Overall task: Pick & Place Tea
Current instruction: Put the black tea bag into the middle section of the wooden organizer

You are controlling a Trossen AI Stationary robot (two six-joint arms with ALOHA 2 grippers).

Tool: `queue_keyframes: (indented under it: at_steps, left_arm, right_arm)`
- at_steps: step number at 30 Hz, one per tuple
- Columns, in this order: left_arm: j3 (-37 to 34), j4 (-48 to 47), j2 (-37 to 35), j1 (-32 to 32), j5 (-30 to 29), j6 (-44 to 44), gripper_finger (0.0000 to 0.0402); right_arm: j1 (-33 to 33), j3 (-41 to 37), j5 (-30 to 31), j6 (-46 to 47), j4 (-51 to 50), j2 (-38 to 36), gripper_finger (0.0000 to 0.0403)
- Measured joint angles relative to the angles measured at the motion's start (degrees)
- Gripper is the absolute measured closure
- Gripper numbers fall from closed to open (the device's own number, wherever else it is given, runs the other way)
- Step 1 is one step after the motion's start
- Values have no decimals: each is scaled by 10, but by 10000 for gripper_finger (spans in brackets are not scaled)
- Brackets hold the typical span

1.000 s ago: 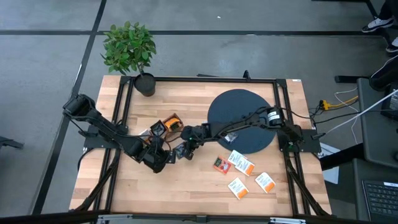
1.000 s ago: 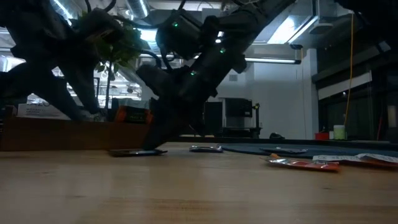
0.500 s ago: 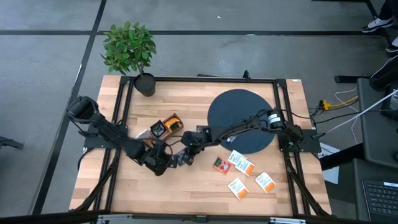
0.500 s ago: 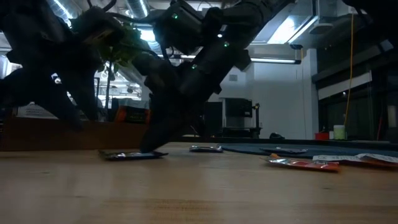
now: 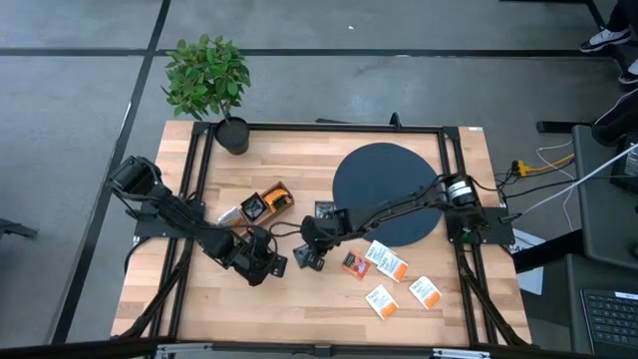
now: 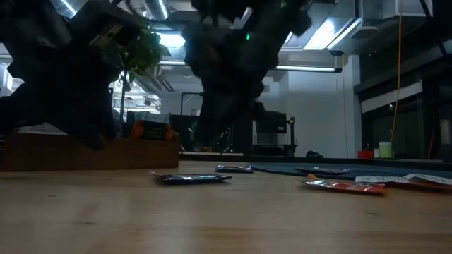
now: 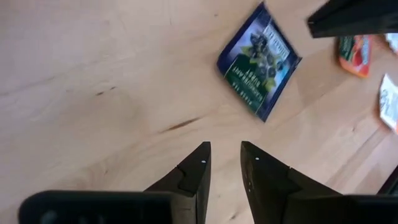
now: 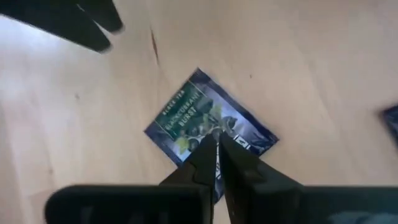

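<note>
The blue sachet [image 7: 259,61] had slid right and lay flat on the table [image 5: 199,299]; the right hand [image 8: 216,144], nearly closed and empty, hovered above; the left hand [image 7: 225,158] stood slightly open, empty.

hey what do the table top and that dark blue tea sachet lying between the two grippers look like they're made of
The table top looks like light wood with a matte finish: grain lines and a dark knot streak show. The dark blue tea sachet looks like printed paper or foil-lined film with a slight sheen; it lies flat with crisp sealed edges. Which of the two, I cannot tell.
</note>
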Motion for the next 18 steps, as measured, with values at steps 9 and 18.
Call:
queue_keyframes:
  at_steps: [9, 18]
  left_arm:
    - [0, 41, 0, 5, -58, 68, 369]
    - [0, 52, 1, 32, -55, 145, 400]
  right_arm:
    - [26, -59, -15, 48, -70, -88, 377]
    - [34, -353, -8, 262, 223, -274, 377]
